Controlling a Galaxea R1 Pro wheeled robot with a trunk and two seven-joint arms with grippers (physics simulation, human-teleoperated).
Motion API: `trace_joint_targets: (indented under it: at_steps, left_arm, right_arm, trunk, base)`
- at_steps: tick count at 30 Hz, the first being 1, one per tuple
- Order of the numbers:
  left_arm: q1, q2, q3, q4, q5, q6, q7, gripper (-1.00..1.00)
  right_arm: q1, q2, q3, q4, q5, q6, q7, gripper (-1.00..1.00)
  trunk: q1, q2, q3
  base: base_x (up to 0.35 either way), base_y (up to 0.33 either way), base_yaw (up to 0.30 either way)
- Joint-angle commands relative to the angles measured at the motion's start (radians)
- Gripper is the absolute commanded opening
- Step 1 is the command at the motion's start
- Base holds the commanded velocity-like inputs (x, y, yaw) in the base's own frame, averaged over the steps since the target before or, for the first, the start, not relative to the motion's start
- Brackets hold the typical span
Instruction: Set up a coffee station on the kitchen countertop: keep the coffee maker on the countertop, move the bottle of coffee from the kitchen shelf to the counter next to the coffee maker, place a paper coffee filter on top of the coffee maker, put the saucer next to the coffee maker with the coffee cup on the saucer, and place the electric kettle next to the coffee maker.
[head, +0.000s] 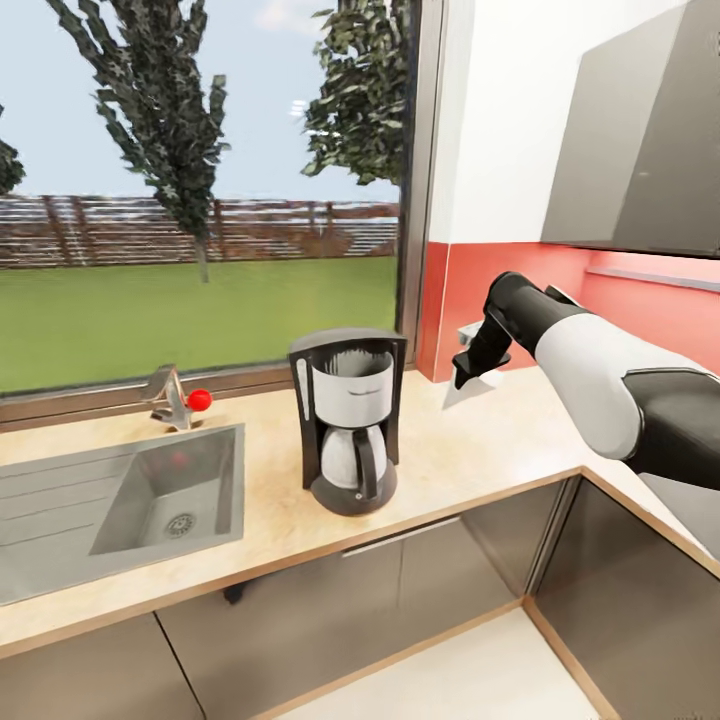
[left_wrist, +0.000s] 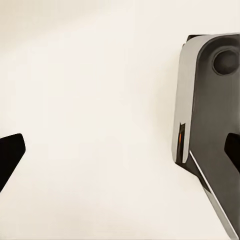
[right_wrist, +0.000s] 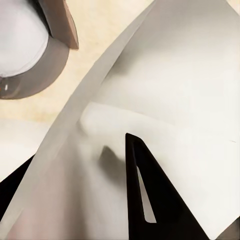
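White, flimsy paper coffee filter (head: 468, 388) hangs pinched in your right gripper (head: 472, 375) beside the coffee maker (head: 348, 420); grip its edge lightly, it crumples.

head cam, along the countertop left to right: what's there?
Sink → tap with red knob → coffee maker → right claw holding the paper filter.

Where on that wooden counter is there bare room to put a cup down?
Bare countertop lies between the sink and the coffee maker, and along the front edge. Right of the coffee maker it is busier: the right gripper holds the paper coffee filter just above the counter there.
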Motion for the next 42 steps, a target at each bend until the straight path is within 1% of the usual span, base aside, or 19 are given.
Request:
trace_joint_targets:
  at_steps: [1, 2, 4, 8, 11, 17, 30, 38, 42]
  left_arm:
    - [0.000, 0.000, 0.007, -0.002, -0.003, -0.001, 0.000, 1.00]
    - [0.000, 0.000, 0.007, -0.002, -0.004, -0.001, 0.001, 1.00]
    - [0.000, 0.000, 0.007, -0.002, -0.004, -0.001, 0.002, 1.00]
    - [0.000, 0.000, 0.007, -0.002, -0.004, -0.001, 0.003, 1.00]
    - [0.000, -0.001, 0.007, -0.002, -0.004, -0.001, 0.004, 1.00]
    - [0.000, -0.001, 0.007, 0.000, -0.003, -0.001, 0.004, 1.00]
    - [0.000, 0.000, 0.007, 0.000, -0.003, -0.004, 0.004, 1.00]
    - [0.000, -0.002, 0.006, 0.000, -0.004, -0.007, 0.004, 1.00]
    - [0.000, -0.001, 0.006, 0.000, -0.004, -0.007, 0.003, 1.00]
  right_arm:
    - [-0.001, -0.001, 0.005, -0.001, 0.005, 0.003, 0.010, -1.00]
    - [0.000, -0.001, 0.005, -0.001, 0.006, 0.003, 0.010, -1.00]
    - [0.000, -0.002, 0.005, -0.001, 0.020, 0.003, 0.009, -1.00]
    - [-0.001, -0.002, 0.005, -0.001, 0.072, 0.003, 0.009, -1.00]
    - [-0.001, -0.002, 0.005, -0.001, 0.094, 0.003, 0.009, -1.00]
    - [-0.001, -0.002, 0.005, -0.001, 0.100, 0.003, 0.009, -1.00]
    - [-0.001, 0.000, 0.003, -0.006, 0.101, 0.003, 0.009, -1.00]
    - [-0.001, 0.000, 0.003, -0.007, 0.101, 0.003, 0.009, -1.00]
    - [-0.001, 0.000, 0.003, -0.007, 0.101, 0.003, 0.009, -1.00]
  trunk:
    - [0.001, -0.002, -0.001]
    - [0.001, -0.002, -0.001]
    - [0.001, -0.002, 0.001]
    - [0.001, -0.002, 0.005]
    - [0.001, -0.002, 0.008]
    - [0.001, -0.002, 0.012]
    - [0.001, -0.002, 0.013]
    - [0.001, -0.002, 0.019]
    - [0.001, -0.002, 0.022]
  base:
    - [-0.001, 0.290, -0.161]
    - [-0.001, 0.287, -0.184]
    - [0.000, 0.268, -0.208]
    - [0.000, 0.176, -0.221]
    - [0.000, 0.039, -0.226]
    - [0.000, 0.006, -0.174]
    - [0.000, 0.000, -0.015]
    - [-0.015, 0.000, -0.228]
    - [-0.230, 0.000, -0.266]
